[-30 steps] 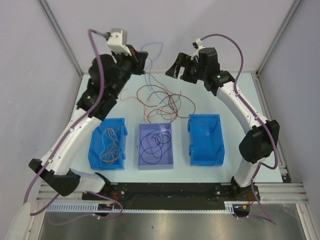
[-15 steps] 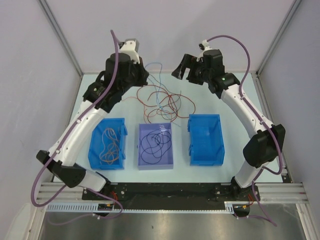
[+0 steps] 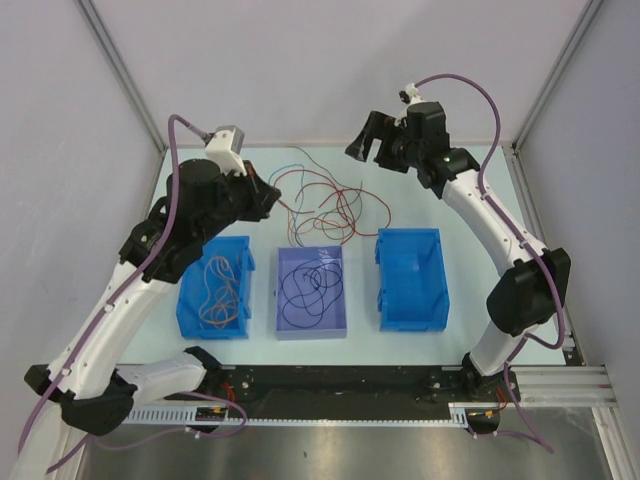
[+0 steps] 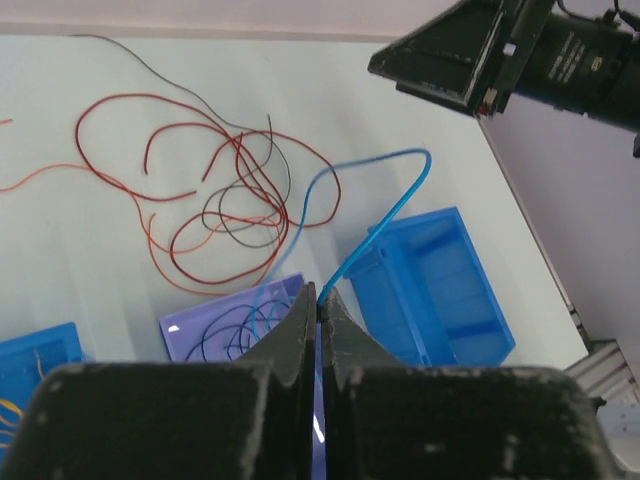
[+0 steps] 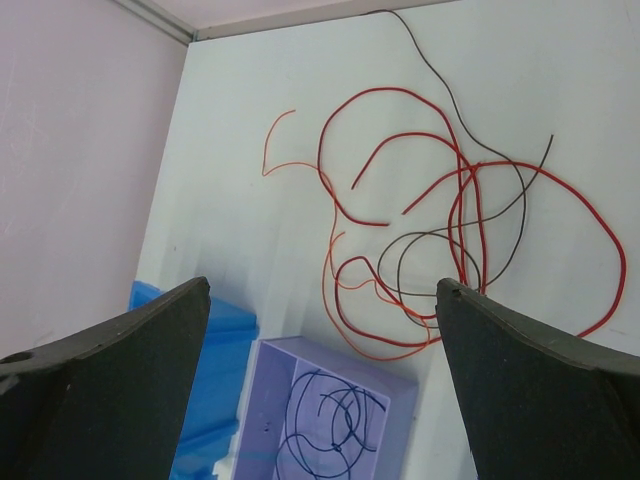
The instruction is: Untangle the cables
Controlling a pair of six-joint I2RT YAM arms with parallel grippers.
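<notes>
A tangle of red, orange and dark cables (image 3: 330,205) lies on the table behind the bins, and shows as red loops (image 4: 130,97) in the left wrist view. My left gripper (image 4: 322,300) is shut on a thin light-blue cable (image 4: 395,157) that arcs up from its tips and back down toward the tangle. In the top view this gripper (image 3: 266,203) hovers left of the tangle. My right gripper (image 3: 360,145) hangs open at the back, above the tangle (image 5: 460,200), with nothing between its fingers (image 5: 322,284).
Three bins stand in a row near the arms: a left blue bin (image 3: 186,300) with orange-tan cables (image 3: 215,285), a purple bin (image 3: 284,325) with navy cables (image 5: 335,420), and a right blue bin (image 3: 411,278) holding nothing. Walls enclose the table.
My left arm has swung down and nearer from the back, carrying the blue cable with it toward the bins. The right gripper shifted slightly and stayed open.
</notes>
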